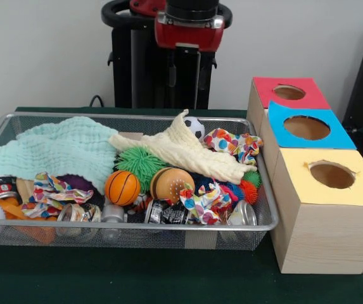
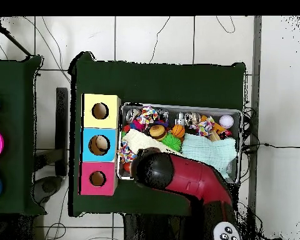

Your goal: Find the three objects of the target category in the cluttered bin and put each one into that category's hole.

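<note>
All three polka-dot cloths lie in the bin (image 1: 265, 204), none yet in the hole (image 1: 332, 175), so the step in hand, as I judge it, is choosing and reaching for the first cloth. The right-hand cloth (image 1: 233, 144) sits right of centre in the front view, draped at the far right corner beside the cream knitted cloth (image 1: 182, 149); it looks the most exposed and nearest the blue-topped box (image 1: 324, 218). A second cloth (image 1: 200, 201) lies low and centre, wedged among the burger toy (image 1: 170, 183), spiky balls and metal tins, so a pinch there risks catching neighbours. The third cloth (image 1: 57, 192) lies lower left, partly under the mint green waffle cloth (image 1: 61, 151). A good grasp would come straight down on a raised fold, clear of the knitted cloth's edge, then lift high before crossing the rim.

The arm (image 2: 190, 178) fills the lower centre of the overhead view, its head over the bin's left end near the boxes. In the front view its red and black housing shows at the top centre, raised well above the clutter. The gripper itself is open, not clenched.
</note>
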Action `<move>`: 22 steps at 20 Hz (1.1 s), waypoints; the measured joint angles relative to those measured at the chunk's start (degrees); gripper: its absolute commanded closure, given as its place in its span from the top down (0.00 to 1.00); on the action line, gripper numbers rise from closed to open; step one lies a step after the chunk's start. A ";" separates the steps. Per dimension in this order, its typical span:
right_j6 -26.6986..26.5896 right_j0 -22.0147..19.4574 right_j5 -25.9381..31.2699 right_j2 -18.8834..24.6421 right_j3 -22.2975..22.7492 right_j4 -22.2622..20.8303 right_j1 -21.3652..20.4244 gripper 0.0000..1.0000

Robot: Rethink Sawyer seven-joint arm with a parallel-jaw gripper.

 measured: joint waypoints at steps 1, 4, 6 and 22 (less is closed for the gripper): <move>0.00 -1.17 0.20 0.40 -0.03 -0.01 -0.50 1.00; -0.01 -4.02 1.13 1.27 -0.02 -0.02 -2.02 1.00; -0.01 -6.37 2.22 1.88 0.01 -0.03 -3.55 1.00; -0.04 -10.91 5.75 5.41 0.02 -2.93 -8.26 1.00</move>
